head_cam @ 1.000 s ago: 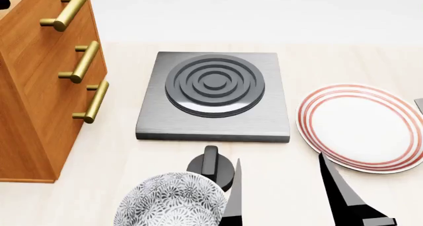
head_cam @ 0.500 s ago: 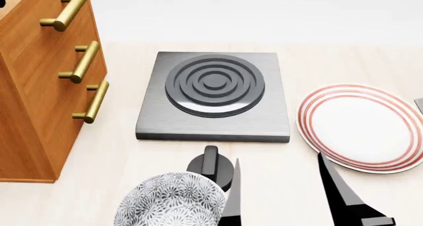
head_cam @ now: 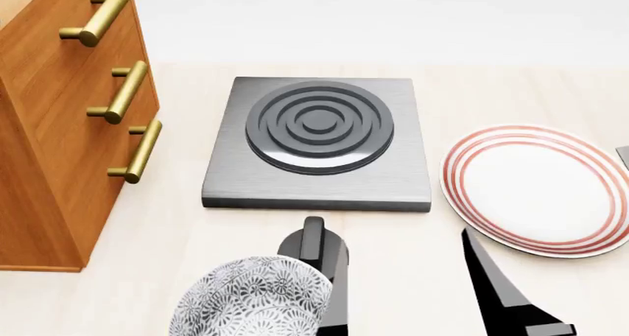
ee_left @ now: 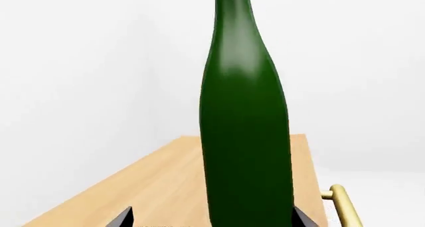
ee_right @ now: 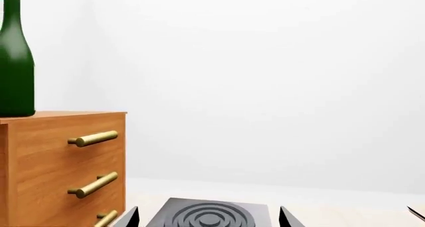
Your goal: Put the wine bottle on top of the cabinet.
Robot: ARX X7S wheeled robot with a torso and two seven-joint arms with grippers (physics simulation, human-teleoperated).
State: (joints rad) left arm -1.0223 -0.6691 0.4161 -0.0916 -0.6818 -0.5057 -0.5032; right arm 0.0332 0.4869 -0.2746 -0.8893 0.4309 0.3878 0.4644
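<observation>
My left wrist camera shows the wine bottle [ee_left: 246,137] standing upright on the wooden top of the cabinet [ee_left: 166,187], its dark green body filling the middle of the picture and its neck running out of view. The two dark fingertips of my left end effector [ee_left: 209,219] show at either side of the bottle's base, spread and clear of the glass. One brass handle [ee_left: 344,207] shows at the cabinet's front edge.

My right wrist camera, looking across the surface, shows the same bottle [ee_right: 17,57] upright on the cabinet top [ee_right: 63,115], near the far corner from the drawer fronts, above three brass handles.

In my head view the cabinet [head_cam: 59,130] stands left of the square burner plate [head_cam: 320,141]; a red-rimmed plate [head_cam: 540,189] lies right of it on the pale surface [head_cam: 177,233]. A patterned bowl [head_cam: 255,299] sits nearest me. My right end effector [head_cam: 408,306] hangs low with its fingers spread wide, holding nothing.
</observation>
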